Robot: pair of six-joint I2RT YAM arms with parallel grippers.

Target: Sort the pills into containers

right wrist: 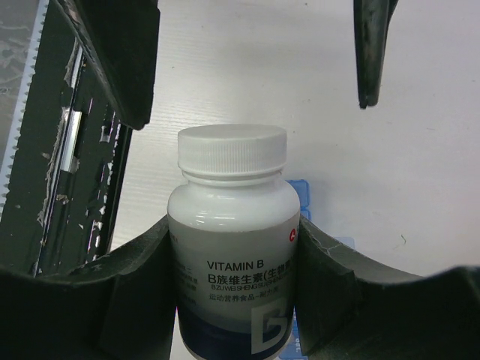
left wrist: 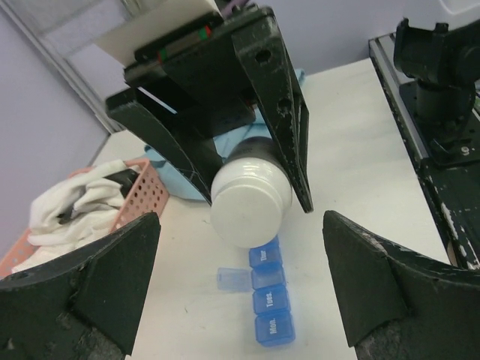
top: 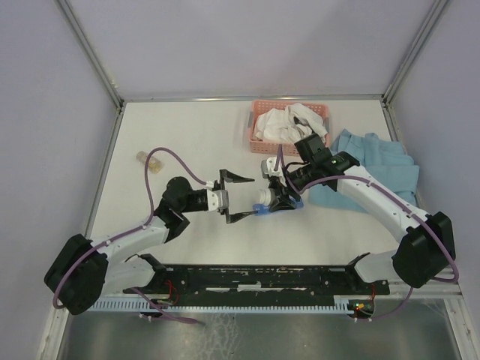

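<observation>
Above the blue translucent pill-organiser strip (left wrist: 270, 300), right gripper (right wrist: 234, 225) clamps a white plastic vitamin bottle (right wrist: 232, 262); left gripper (top: 253, 196) gapes wide.

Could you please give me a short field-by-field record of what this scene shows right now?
right gripper: shut on white plastic Vitamin B bottle, tilted, white cap on and pointing towards the left arm
left gripper: open, empty, facing that cap
organiser: narrow blue translucent pill-organiser strip on the white table, beneath the bottle; one lid seems flipped open
elsewhere: pink slotted basket holding white cloth, far side; light blue cloth, right; small clear bottle with tan contents, left
</observation>
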